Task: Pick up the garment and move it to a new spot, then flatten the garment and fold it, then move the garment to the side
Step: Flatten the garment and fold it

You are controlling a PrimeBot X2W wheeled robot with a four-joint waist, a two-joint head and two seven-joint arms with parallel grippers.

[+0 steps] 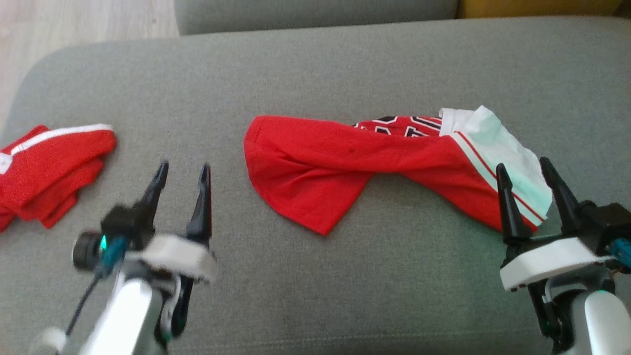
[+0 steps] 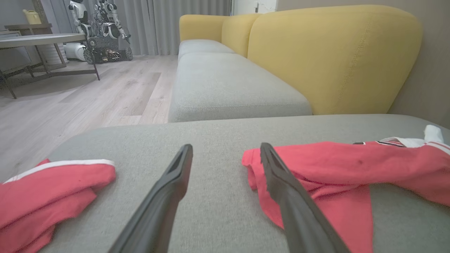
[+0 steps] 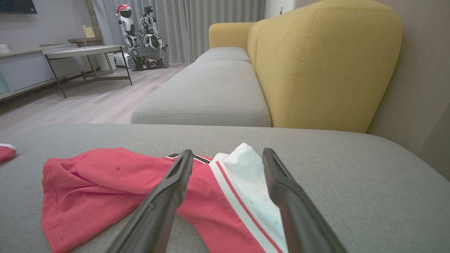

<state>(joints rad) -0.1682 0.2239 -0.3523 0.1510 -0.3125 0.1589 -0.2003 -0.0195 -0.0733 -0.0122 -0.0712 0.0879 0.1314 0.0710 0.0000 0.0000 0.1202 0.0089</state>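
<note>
Head view: red garment [image 1: 345,162] crumpled on grey cushion [image 1: 315,74], white-trimmed end just ahead of our right gripper [image 1: 522,164], red end ahead and right of our left gripper [image 1: 184,166], both spread wide, empty; hazard: twisted folds, so we may pinch one layer.

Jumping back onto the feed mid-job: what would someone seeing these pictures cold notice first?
The crumpled red garment with white trim, lying mid-cushion on the grey sofa seat, grabs the eye first. A second red garment sits bunched at the seat's left edge. Both grippers hover open and empty, the left gripper between the two garments, the right gripper at the white end.
</note>
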